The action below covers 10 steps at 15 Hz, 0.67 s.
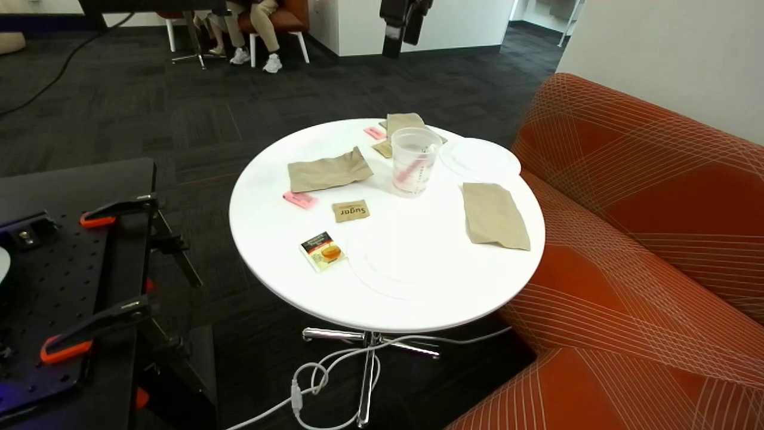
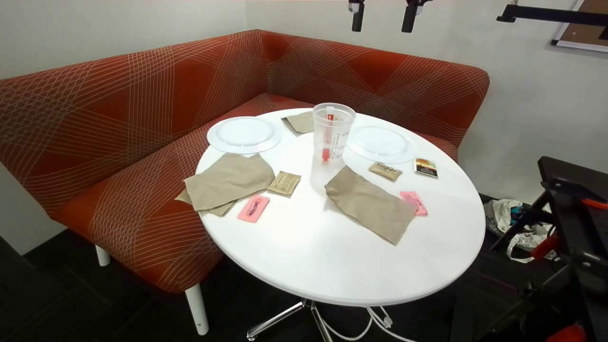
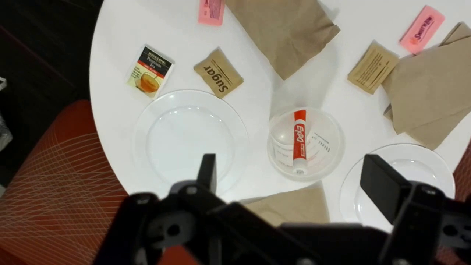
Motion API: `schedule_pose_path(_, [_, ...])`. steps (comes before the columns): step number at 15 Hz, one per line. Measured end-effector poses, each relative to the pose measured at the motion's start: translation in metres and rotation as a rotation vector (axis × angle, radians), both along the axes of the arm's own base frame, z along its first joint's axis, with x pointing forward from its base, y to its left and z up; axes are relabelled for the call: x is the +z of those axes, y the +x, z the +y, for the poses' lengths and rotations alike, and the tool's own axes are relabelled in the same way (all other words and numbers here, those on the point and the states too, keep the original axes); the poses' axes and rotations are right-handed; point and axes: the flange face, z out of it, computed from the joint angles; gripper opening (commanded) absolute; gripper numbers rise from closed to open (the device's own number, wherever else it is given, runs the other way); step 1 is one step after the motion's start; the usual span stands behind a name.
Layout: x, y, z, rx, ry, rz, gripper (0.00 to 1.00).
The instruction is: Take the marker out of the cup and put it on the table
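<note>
From left to right in the wrist view: left finger (image 3: 208, 171), against a white plate (image 3: 187, 132); red marker (image 3: 300, 140), leaning inside the clear cup (image 3: 322, 154), white end near, red end far; right finger (image 3: 382, 184), against another plate (image 3: 423, 169). For the marker, a spot between the fingers from side to side, but well below the tips, long axis near to far, crosswise to the closing direction. For the gripper (image 2: 382, 27), a wide spread, nothing held, high above the table (image 2: 304, 247) in both exterior views. Probably well turned for a pinch, after a careful descent.
</note>
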Motion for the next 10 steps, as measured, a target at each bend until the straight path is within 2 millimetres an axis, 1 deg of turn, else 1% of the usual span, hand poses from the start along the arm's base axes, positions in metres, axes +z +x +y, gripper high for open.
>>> schedule_pose_path(3, [-0.028, 0.007, 0.013, -0.012, -0.008, 0.007, 1.0])
schedule_pose_path(6, [-0.051, 0.014, 0.02, 0.005, -0.027, -0.051, 1.0])
schedule_pose_path(10, [-0.08, 0.011, 0.03, 0.034, -0.089, -0.127, 1.0])
